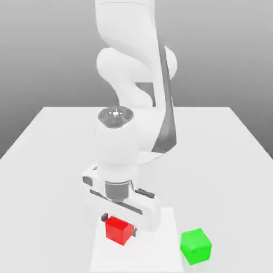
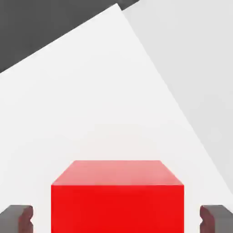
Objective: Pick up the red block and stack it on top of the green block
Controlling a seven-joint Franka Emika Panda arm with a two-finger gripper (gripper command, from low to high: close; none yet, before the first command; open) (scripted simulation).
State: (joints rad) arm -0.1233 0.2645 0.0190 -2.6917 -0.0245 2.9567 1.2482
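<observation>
The red block (image 2: 117, 195) sits between the fingers of the open gripper (image 1: 118, 224), untouched.

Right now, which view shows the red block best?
The hand view: the red block sits large between the fingers, gaps visible on both sides. The exterior view shows it small, partly behind the hand.

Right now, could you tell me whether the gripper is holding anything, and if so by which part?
Nothing is held. The gripper is open, its fingers flanking the red block with visible gaps on both sides.
</observation>
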